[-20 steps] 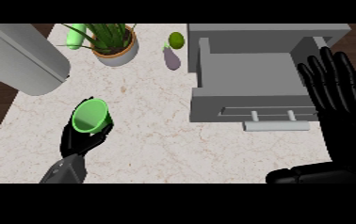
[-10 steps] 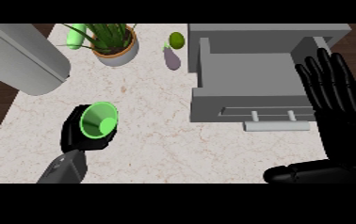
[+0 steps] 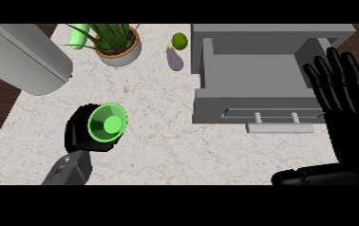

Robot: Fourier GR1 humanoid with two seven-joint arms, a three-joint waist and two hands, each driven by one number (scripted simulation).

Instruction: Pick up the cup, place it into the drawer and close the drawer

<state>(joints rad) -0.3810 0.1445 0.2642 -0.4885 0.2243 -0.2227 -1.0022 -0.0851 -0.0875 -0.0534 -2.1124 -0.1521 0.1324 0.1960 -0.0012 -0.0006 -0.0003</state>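
On the desk (image 3: pixel 168 139), the cup (image 3: pixel 107 122) was held in the left hand (image 3: pixel 82 134) at the near left, the open drawer (image 3: pixel 256 85) was set to its right, the right hand (image 3: pixel 338 89) was raised beside the drawer, and a potted plant (image 3: pixel 116 44) was placed behind.

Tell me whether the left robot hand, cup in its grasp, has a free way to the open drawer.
Probably yes. The left robot hand holds the green cup, and the counter between it and the open drawer looks bare.
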